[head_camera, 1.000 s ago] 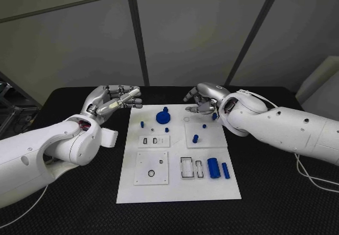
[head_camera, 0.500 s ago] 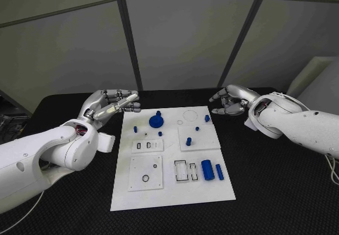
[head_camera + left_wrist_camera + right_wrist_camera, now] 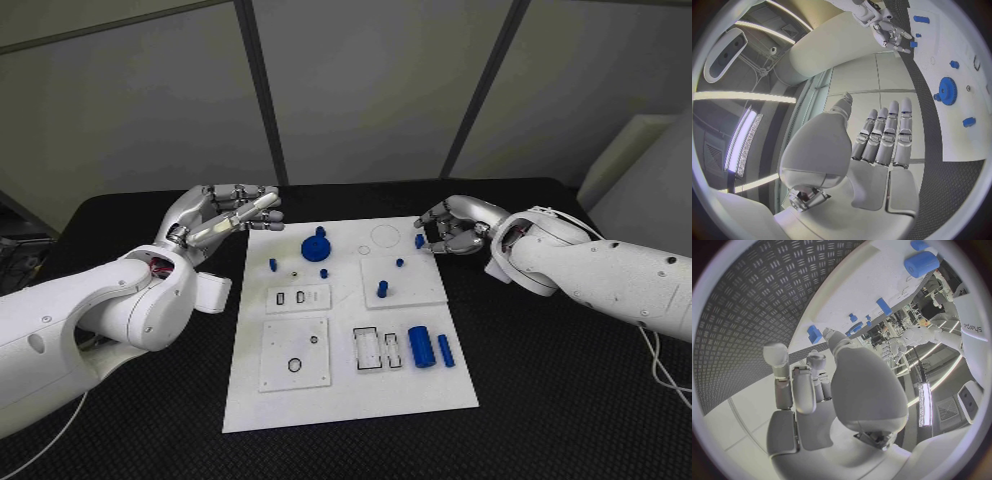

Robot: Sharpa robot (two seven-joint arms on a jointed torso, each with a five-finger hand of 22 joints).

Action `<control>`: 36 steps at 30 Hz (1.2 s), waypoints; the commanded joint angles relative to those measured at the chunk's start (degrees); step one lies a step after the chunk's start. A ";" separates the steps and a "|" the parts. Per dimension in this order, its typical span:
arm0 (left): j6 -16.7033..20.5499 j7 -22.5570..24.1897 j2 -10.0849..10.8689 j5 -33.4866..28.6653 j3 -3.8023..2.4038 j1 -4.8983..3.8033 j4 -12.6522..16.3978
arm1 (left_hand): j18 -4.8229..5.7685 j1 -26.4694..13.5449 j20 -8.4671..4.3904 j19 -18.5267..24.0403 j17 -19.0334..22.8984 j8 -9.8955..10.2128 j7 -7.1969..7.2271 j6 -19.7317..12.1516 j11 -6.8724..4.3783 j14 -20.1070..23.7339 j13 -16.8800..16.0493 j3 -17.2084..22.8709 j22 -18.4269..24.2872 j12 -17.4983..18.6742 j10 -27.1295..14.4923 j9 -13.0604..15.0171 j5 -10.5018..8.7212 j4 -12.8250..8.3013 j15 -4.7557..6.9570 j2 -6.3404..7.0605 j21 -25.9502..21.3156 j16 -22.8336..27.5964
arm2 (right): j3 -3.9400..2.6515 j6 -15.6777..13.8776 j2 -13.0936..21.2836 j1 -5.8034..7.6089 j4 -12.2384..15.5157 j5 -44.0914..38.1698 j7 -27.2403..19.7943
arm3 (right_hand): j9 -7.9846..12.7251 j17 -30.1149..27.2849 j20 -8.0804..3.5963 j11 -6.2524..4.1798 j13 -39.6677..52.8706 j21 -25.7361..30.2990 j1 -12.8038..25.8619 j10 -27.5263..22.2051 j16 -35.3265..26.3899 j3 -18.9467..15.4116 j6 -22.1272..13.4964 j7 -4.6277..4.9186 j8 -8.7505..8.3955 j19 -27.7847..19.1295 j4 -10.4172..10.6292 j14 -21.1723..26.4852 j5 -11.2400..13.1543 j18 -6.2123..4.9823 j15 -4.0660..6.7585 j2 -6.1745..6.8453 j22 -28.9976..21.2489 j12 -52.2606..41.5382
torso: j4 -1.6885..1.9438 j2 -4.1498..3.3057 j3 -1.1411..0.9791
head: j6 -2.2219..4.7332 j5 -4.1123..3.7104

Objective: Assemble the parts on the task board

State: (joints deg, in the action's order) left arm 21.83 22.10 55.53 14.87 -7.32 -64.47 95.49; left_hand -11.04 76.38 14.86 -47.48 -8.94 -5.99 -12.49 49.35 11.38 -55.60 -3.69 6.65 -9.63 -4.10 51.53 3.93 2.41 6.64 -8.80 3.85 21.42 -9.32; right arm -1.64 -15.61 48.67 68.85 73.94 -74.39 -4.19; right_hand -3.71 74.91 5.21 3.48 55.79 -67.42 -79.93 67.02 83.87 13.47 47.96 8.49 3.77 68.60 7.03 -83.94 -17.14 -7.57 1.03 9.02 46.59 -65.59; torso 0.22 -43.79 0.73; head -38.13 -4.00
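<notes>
the task board (image 3: 351, 398) lies mid-desk (image 3: 562, 400), blue parts loose on it. the right robot hand (image 3: 456, 227) hovers at the board's 2 o'clock corner, fingers curled beside a small blue peg (image 3: 420, 241), seemingly to pick it; whether it grips cannot be told. the left robot hand (image 3: 228, 214) waits at 10 o'clock, empty, fingers extended.
</notes>
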 commanded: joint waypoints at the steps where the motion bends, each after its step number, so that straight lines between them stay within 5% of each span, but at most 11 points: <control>1: -0.78 0.65 0.01 0.39 -0.03 -0.07 -0.05 | 0.82 0.03 -0.10 0.36 -0.06 0.23 -0.67 0.19 0.00 0.18 -0.05 0.34 0.09 0.27 -0.07 -0.04 0.34 0.07 -0.09 -0.14 -0.38 0.25 | -0.06 1.49 -0.24 -0.06 -0.52 -0.69 -0.67 | -0.04 4.13 0.06 0.01 0.12 0.11 -0.67 -0.09 -0.28 -0.37 -0.24 -0.01 -0.17 -0.42 0.09 -3.68 -0.21 -0.26 -0.17 -0.01 0.02 0.21 | 0.24 0.02 0.07 | -0.27 -0.06; 16: -0.63 0.56 0.00 0.39 -0.03 -0.07 -0.31 | 0.82 0.03 -0.10 0.36 -0.06 0.23 -0.67 0.19 0.00 0.18 -0.05 0.34 0.09 0.27 -0.07 -0.04 0.34 0.07 -0.09 -0.14 -0.38 0.25 | -0.06 0.74 -1.23 -0.31 -2.55 -0.86 -0.17 | -0.29 4.12 0.22 0.24 0.84 -0.12 -0.36 0.57 -0.31 -0.61 0.32 0.25 0.32 -0.10 0.49 -3.68 -0.72 -0.19 -0.36 -0.70 0.44 -0.43 | 0.08 0.05 0.02 | -0.32 0.07; 26: -0.65 0.39 -0.11 0.39 -0.03 -0.06 -0.37 | 0.81 0.04 -0.09 0.36 -0.08 0.27 -0.69 0.18 0.02 0.17 -0.03 0.40 0.10 0.30 -0.12 -0.05 0.33 0.09 -0.09 -0.27 -0.39 0.27 | -0.07 1.22 -2.18 -0.31 -3.47 -0.53 0.11 | -1.43 4.10 0.41 0.42 2.78 -0.57 0.18 2.13 -0.41 -0.78 6.47 0.51 3.83 0.55 0.86 -3.67 -0.88 -0.09 -0.53 -1.73 1.15 -2.13 | 0.05 0.06 0.02 | -0.43 0.10; 36: -0.63 0.23 -0.14 0.39 -0.03 -0.06 -0.37 | 0.80 0.12 -0.08 0.37 -0.10 0.30 -0.70 0.19 0.03 0.16 -0.03 0.50 0.11 0.32 -0.17 -0.05 0.34 0.06 -0.10 -0.44 -0.40 0.29 | -0.07 1.74 -2.69 -0.32 -3.70 -0.48 0.40 | -1.48 4.17 0.40 0.36 2.99 -0.64 0.24 2.28 -0.37 -0.79 7.00 0.43 4.14 0.64 0.86 -3.69 -0.84 -0.08 -0.49 -1.78 1.27 -2.31 | 0.04 0.08 0.05 | -0.53 0.14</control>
State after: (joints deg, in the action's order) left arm 21.80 21.99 55.44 14.87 -7.31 -64.47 95.08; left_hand -11.05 76.39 14.86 -47.49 -8.98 -5.99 -12.48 49.35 11.38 -55.60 -3.69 6.81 -9.58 -4.10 51.53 3.92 2.41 6.80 -8.80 3.84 21.20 -9.32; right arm -1.69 -14.47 46.04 68.45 70.27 -74.93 -3.92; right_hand -5.09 74.91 5.43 3.78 58.73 -67.73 -79.62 68.80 83.62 12.81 54.63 9.00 7.76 68.83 7.69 -83.94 -17.81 -7.57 1.03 7.82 47.80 -67.58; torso 0.28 -43.71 0.76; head -38.65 -3.87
